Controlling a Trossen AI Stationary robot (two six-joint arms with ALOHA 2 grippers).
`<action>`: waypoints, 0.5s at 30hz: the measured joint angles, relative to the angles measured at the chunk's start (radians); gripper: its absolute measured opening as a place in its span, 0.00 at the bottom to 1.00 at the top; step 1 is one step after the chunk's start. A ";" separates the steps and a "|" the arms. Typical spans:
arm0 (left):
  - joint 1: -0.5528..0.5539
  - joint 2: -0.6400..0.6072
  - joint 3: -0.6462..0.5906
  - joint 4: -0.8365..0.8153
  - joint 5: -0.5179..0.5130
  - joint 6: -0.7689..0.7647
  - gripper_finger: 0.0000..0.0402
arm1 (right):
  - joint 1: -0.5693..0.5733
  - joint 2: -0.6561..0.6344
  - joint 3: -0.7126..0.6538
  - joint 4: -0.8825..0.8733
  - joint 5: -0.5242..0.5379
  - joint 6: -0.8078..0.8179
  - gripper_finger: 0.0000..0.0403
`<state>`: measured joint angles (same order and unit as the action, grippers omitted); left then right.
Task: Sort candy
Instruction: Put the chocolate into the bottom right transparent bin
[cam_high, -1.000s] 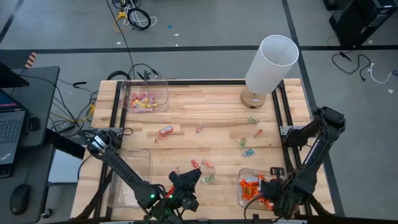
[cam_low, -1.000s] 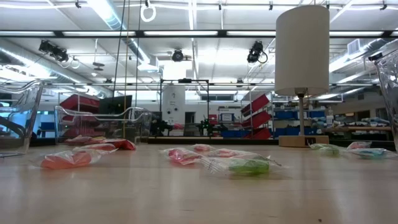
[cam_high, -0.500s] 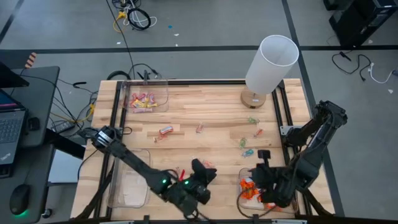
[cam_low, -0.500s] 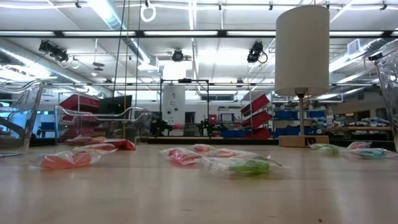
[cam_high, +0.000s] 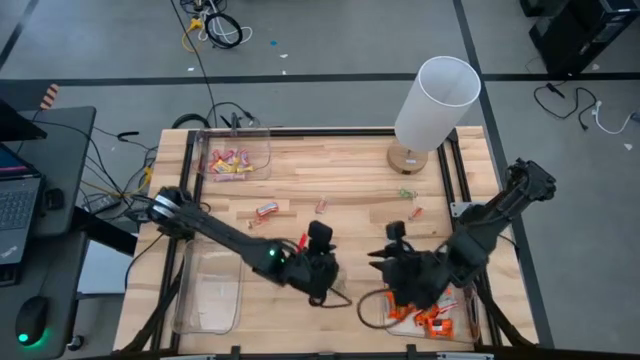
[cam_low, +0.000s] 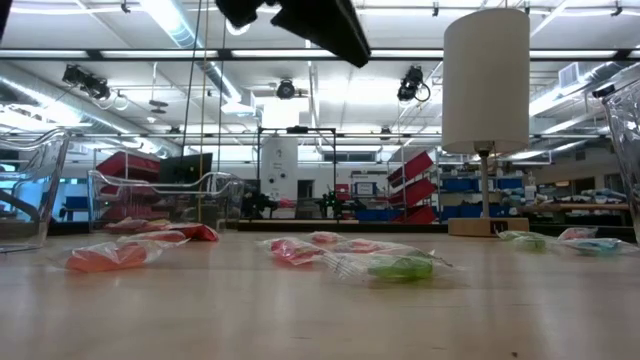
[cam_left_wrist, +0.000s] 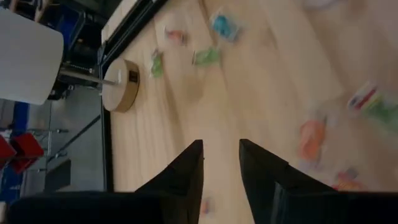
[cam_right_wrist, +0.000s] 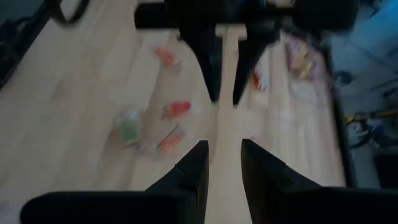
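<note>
Light falls evenly from above on the pale wooden bench (cam_high: 330, 180), bright with no harsh glare; the arms throw only soft, faint shadows on the wood. In the low view, long ceiling strip lights (cam_low: 165, 20) burn white against the room, and the white lamp (cam_low: 486, 80) stands backlit. Near the lamp the candy (cam_low: 385, 265) looks sharp, while the closest bench surface is soft. Both wrist views are smeared by motion blur: candy near the lamp base (cam_left_wrist: 121, 86) shows as streaked colour patches. The right wrist view is dimmer, its dark fingers (cam_right_wrist: 193, 171) nearly featureless.
</note>
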<state>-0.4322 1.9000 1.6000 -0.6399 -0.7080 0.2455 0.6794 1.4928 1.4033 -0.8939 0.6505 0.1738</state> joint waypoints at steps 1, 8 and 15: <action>0.012 -0.018 -0.014 -0.001 0.023 0.014 0.24 | -0.020 0.000 0.000 0.023 -0.007 -0.041 0.20; 0.102 -0.217 -0.217 0.128 0.224 0.068 0.15 | -0.150 -0.023 0.000 0.153 -0.126 -0.265 0.19; 0.148 -0.467 -0.510 0.434 0.381 0.183 0.12 | -0.353 -0.028 0.000 0.295 -0.276 -0.398 0.19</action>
<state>-0.2843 1.4329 1.0897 -0.2057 -0.3267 0.4281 0.3261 1.4646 1.4033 -0.5993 0.3744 -0.2237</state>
